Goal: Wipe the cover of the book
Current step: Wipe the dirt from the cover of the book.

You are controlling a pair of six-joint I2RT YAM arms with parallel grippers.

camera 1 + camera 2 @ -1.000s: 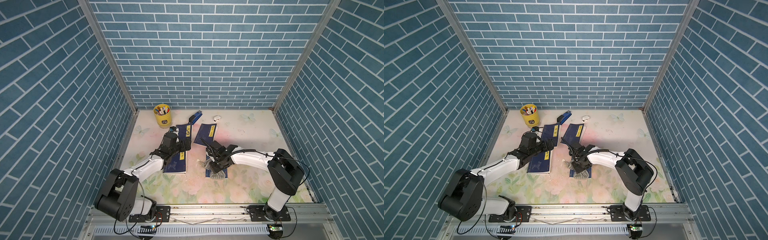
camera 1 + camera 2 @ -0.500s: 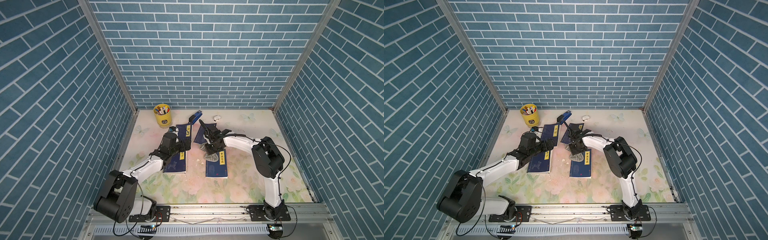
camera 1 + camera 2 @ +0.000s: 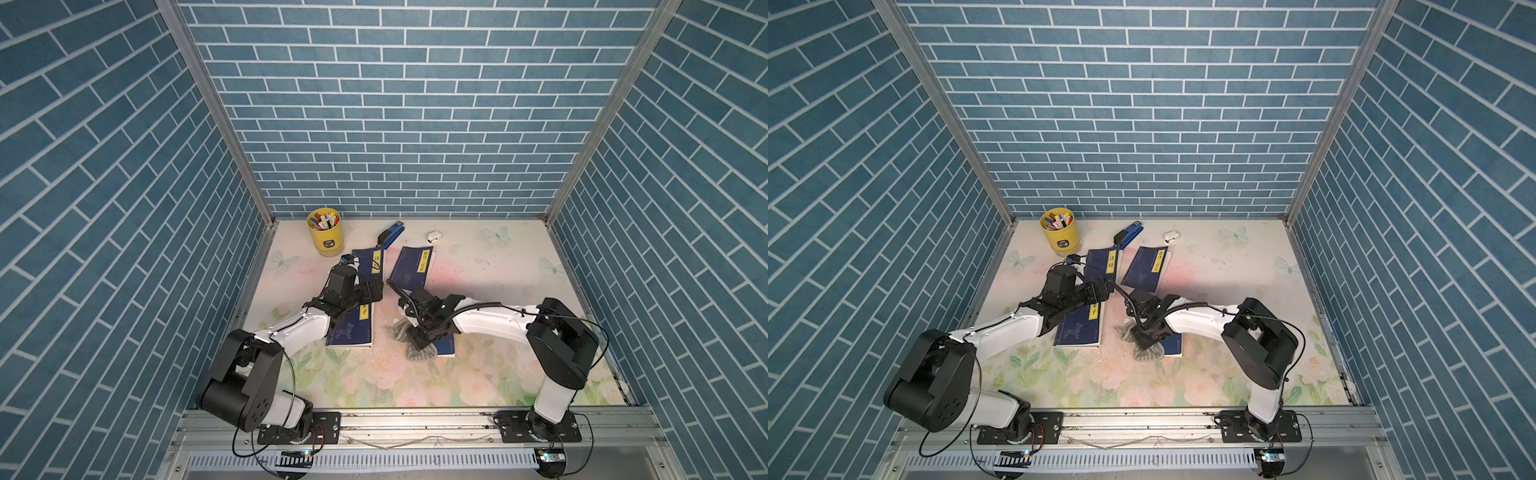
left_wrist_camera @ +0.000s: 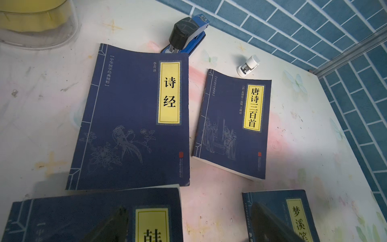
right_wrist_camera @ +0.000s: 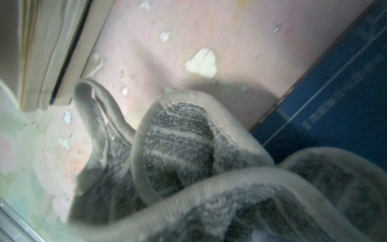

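Wipe stroke in hand, judged partway through.

- Right fingers (image 3: 422,337): closed tight on a bunched grey striped cloth (image 5: 178,146). They press it down at the corner of the book (image 3: 449,345).
- The book lies flat on the bench (image 3: 478,374), well apart from the yellow cup (image 3: 325,230), on the robot's side of the cup and toward the right arm. The arm covers most of its cover.
- Left fingers (image 4: 113,226): spread wide and holding nothing. They sit over the neighbouring book (image 3: 353,330), which lies nearer the cup. They do not touch it.

Risks:
1. Nothing visibly pins the wiped book, so drag from the cloth may slide or turn it.
2. Part of the cloth trails off the cover onto the bench among white crumbs (image 5: 202,62). A stroke back across the cover could carry them onto it.
3. The cloth is wadded and touches only a small patch, so parts of the cover may be missed.
4. A stroke starting at the corner could catch the cover's edge and lift it.
5. The two wrists are near each other, so a stroke toward the cup risks a bump.
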